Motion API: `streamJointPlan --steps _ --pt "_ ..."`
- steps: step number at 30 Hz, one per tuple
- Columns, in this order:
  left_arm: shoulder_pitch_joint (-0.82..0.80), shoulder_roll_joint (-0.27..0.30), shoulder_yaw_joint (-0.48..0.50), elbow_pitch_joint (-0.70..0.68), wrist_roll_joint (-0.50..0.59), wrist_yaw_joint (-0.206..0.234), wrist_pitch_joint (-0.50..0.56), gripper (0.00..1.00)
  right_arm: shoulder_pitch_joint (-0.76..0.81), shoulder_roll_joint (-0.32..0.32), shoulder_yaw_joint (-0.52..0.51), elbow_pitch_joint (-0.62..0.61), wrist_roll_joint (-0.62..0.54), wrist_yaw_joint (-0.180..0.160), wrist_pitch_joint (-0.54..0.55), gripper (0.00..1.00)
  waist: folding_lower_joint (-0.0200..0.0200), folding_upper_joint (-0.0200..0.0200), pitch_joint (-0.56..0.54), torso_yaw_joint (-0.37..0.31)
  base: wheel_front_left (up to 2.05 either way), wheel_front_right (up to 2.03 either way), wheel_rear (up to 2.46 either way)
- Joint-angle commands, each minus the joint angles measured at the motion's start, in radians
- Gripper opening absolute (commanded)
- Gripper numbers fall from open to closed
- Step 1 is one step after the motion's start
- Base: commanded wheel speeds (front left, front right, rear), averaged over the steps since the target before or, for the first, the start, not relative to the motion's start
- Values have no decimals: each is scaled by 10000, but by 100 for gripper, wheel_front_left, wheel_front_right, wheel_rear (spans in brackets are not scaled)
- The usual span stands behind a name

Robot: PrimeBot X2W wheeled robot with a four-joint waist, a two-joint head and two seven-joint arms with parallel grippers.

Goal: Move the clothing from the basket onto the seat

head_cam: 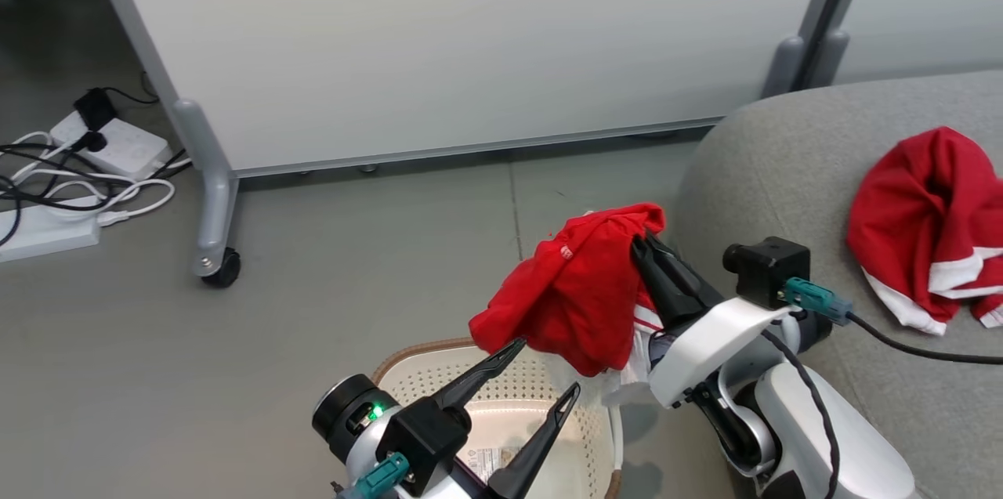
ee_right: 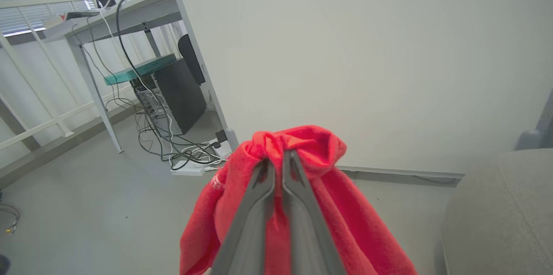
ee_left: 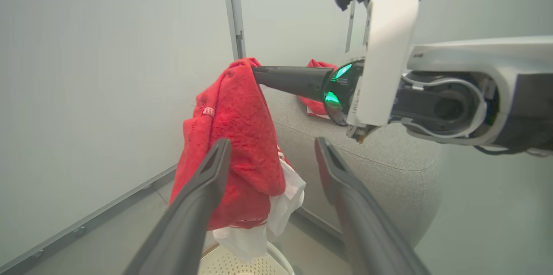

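Clothing [head_cam: 572,287], fuzzy red, is drooping from my right gripper [head_cam: 639,236], pinched tight on it, over the perforated basket [head_cam: 415,350]; my left gripper [head_cam: 548,366] is gaping

grey floor [head_cam: 353,248] (white wheeled partition [head_cam: 470,37])

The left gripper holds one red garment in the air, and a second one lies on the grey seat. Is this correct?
No: the right gripper holds the raised garment, as the right wrist view shows. The second garment does lie on the seat.
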Motion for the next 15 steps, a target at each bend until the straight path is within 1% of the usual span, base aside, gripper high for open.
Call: streamJointPlan --steps 1,4,5,10,11,15 --pt "49 81 28 91 129 78 -90 100 143 -76 -180 -114 -111 2 50 0 0 -1 114 -276 0 0 0" --pt "14 115 40 175 180 101 -125 100 266 -110 -366 -225 -197 2 95 0 0 -1 178 -510 0 0 0" --pt "-35 166 75 220 214 126 -177 100 342 -114 -563 -350 -278 2 152 0 0 -1 261 -786 0 0 0" --pt "-106 324 138 224 198 144 -195 100 505 -33 -848 -703 -428 2 255 0 0 -1 536 -1654 0 0 0" --pt "-106 324 138 224 198 144 -195 100 505 -33 -848 -703 -428 2 255 0 0 -1 536 -1654 0 0 0" --pt "-217 373 83 184 231 91 -146 100 595 13 -1081 -934 -496 2 316 0 0 -1 764 -2365 0 0 0"
